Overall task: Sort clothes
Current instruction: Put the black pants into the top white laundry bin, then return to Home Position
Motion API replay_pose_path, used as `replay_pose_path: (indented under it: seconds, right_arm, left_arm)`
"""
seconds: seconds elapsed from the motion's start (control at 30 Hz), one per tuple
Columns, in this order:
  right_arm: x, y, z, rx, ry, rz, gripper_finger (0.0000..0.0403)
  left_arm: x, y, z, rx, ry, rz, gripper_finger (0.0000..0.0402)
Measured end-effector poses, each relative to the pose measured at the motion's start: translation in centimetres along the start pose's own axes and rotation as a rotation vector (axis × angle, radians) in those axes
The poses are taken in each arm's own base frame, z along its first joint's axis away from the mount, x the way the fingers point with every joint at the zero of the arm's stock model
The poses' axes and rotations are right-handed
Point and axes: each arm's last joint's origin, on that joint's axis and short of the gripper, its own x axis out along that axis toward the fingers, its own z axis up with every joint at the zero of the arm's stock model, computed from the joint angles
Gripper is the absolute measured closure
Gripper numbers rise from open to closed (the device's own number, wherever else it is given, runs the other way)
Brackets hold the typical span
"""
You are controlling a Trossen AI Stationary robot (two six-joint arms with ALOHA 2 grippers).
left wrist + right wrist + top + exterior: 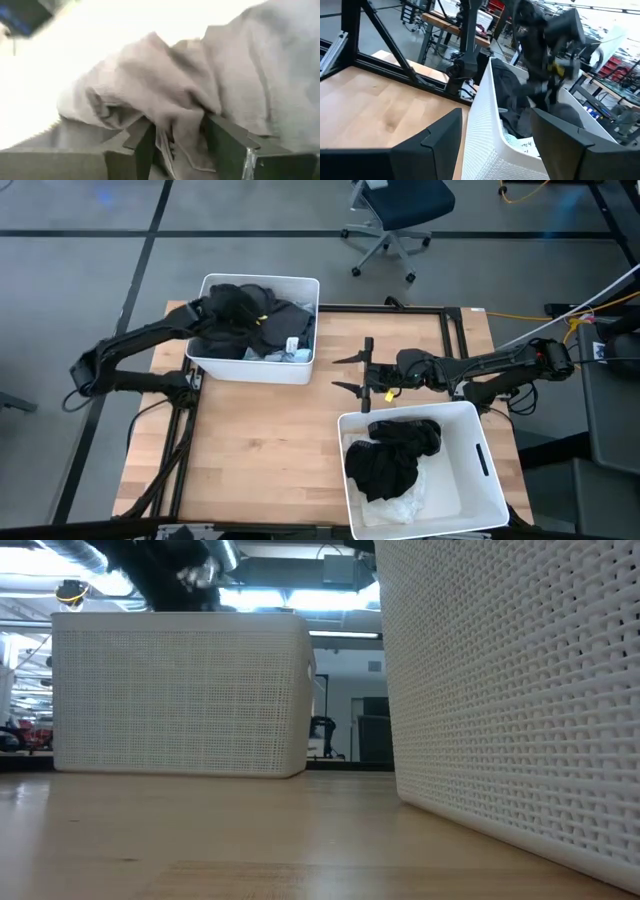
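Observation:
A white bin (205,358) at the table's far left holds a heap of dark clothes (268,330) with some pale pieces. My left gripper (232,305) hangs over that heap, pointing slantwise down; in its wrist view its fingers stand apart with a fold of grey cloth (175,100) in the gap (177,132). A second white bin (470,480) at the near right holds black clothes (392,455) on a white piece (400,505). My right gripper (352,372) waits open and level between the bins, nothing in it (495,125). My left gripper has a crumpled fold of the grey garment (172,145) lying between its parted fingers, coming at it slantwise from above. The garment rests on the heap in the far-left bin. Whether the fingers (145,142) touch the cloth, I cannot tell.
Bare wooden table (260,450) stretches between the two bins and toward the near left. A black frame (450,330) runs along the table's far and right sides. In the low view the two bin walls (180,690) (520,690) stand with a gap between them.

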Motion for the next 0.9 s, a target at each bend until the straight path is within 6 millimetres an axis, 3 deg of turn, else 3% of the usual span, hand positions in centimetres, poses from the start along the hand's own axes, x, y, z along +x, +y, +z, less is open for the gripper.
replay_pose_path:
  seconds: [0.3, 0.47, 0.57, 0.73, 0.9]
  right_arm:
    - [0.0, -0.2, -0.1, 0.032, 0.032, -0.086, 0.0170]
    - [0.1, -0.9, 0.3, 0.033, 0.066, -0.142, 0.0170]
    - [0.3, -2.7, 1.6, 0.062, 0.076, -0.109, 0.0175]
    - [0.1, -7.4, 3.1, 0.153, 0.102, -0.039, 0.0196]
    - [-0.5, -10.7, 1.5, 0.241, 0.089, 0.050, 0.0237]
  left_arm:
    - [-7.3, 0.7, 1.1, 0.033, -0.330, -0.010, 0.0247]
    - [-10.4, 0.6, 0.3, 0.058, -0.511, -0.190, 0.0247]
    - [-11.3, 0.2, -0.5, 0.086, -0.584, -0.315, 0.0247]
    - [-11.5, -0.3, -2.2, 0.074, -0.669, -0.380, 0.0247]
    - [-10.9, -1.0, -3.9, 0.080, -0.721, -0.455, 0.0247]
